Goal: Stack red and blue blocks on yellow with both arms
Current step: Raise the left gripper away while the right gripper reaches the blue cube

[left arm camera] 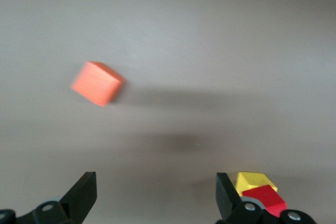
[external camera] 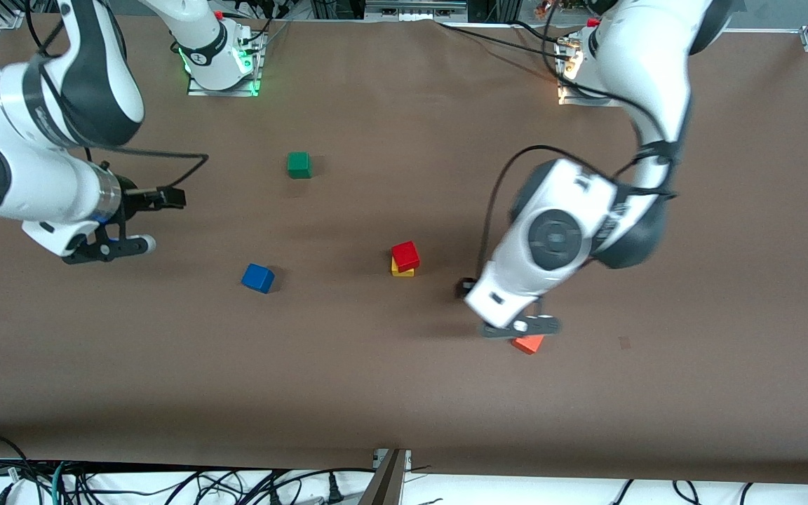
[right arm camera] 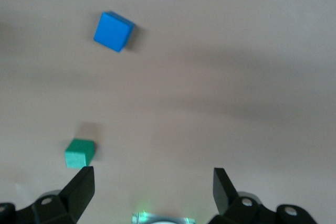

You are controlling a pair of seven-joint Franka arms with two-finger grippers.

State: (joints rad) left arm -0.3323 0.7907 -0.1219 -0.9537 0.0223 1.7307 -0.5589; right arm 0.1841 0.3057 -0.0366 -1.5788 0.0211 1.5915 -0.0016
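The red cube (external camera: 405, 254) sits on the yellow cube (external camera: 402, 270) near the table's middle; both also show in the left wrist view, red (left arm camera: 265, 198) on yellow (left arm camera: 252, 180). The blue cube (external camera: 257, 278) lies alone on the table toward the right arm's end; it also shows in the right wrist view (right arm camera: 113, 31). My left gripper (external camera: 522, 327) is open and empty, up over the orange-red cube, beside the stack. My right gripper (external camera: 111, 247) is open and empty, over bare table near the right arm's end, apart from the blue cube.
An orange-red cube (external camera: 528, 343) lies partly under my left gripper; it also shows in the left wrist view (left arm camera: 96, 83). A green cube (external camera: 299, 165) sits farther from the front camera than the blue cube and shows in the right wrist view (right arm camera: 79, 152).
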